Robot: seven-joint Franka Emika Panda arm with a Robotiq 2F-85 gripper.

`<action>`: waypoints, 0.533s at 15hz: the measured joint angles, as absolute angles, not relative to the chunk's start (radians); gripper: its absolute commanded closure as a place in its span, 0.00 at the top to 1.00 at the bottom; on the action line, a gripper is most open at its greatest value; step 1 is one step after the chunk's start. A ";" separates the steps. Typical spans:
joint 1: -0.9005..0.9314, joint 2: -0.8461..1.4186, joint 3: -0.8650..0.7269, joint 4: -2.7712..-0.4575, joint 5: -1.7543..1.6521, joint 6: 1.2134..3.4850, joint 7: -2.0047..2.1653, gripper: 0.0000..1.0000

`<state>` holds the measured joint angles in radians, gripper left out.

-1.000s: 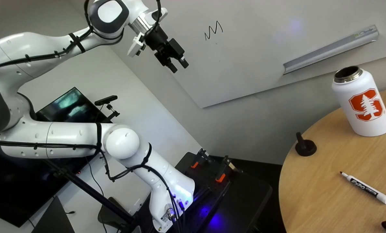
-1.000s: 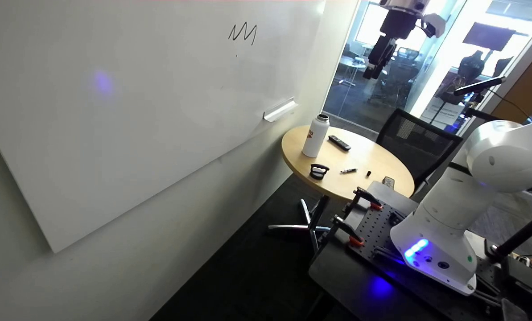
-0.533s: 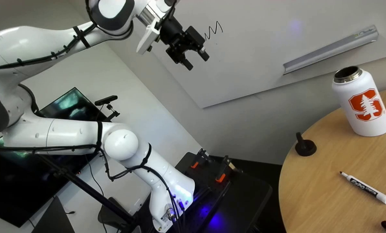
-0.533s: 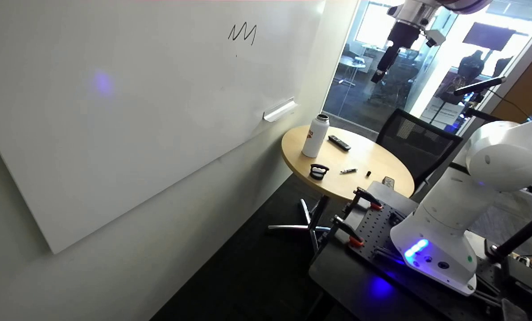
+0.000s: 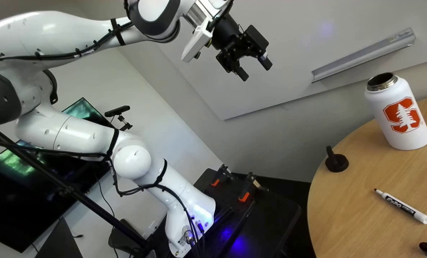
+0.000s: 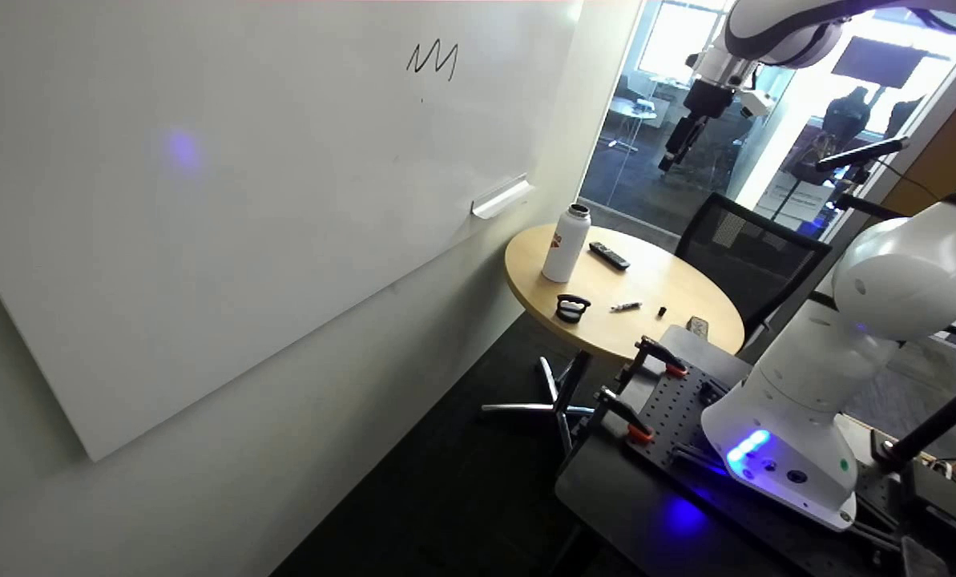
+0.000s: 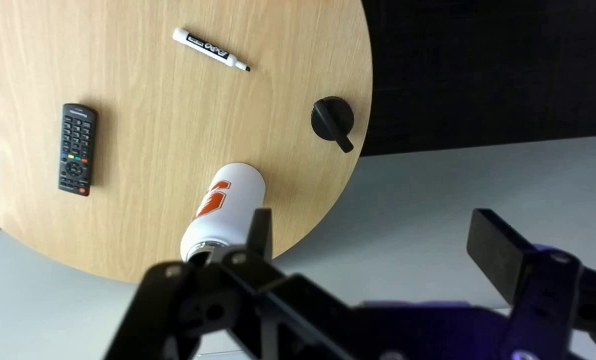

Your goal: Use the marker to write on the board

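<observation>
The marker point(image 5: 401, 206), white with a dark tip and black print, lies uncapped on the round wooden table. The wrist view also has the marker point(image 7: 208, 48), at the upper left, well away from the jaws. On the wall hangs the white board point(image 6: 245, 240) with a black zigzag scribble point(image 6: 433, 60). In an exterior view my arm hides most of that scribble. My gripper point(image 5: 254, 70) hangs high in the air, fingers pointing down and holding nothing. Seen from the wrist, the gripper point(image 7: 372, 225) has its jaws wide apart, with grey wall and the table's edge between the fingertips.
A white bottle point(image 7: 238, 195) with a red logo stands near the left finger in the wrist view. On the table point(image 7: 143, 75) are a remote point(image 7: 78, 145), a black handled disc point(image 7: 332, 120) and a small dark cap point(image 6: 662, 312). A bar-shaped strip point(image 5: 365, 55) juts from the board.
The arm has swung rightward across the board in an exterior view, covering most of the scribble. The gripper has stayed open, and the marker lies where it was.
</observation>
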<state>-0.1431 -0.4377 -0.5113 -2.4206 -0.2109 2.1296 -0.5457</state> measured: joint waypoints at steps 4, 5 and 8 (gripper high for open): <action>-0.150 -0.434 -0.499 -2.420 -0.219 2.152 -0.546 1.00; -0.161 -0.434 -0.489 -2.430 -0.239 2.204 -0.553 1.00; -0.194 -0.407 -0.512 -2.482 -0.285 2.412 -0.668 1.00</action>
<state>-0.1942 -0.4070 -0.5115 -2.4825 -0.2852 2.4124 -0.6675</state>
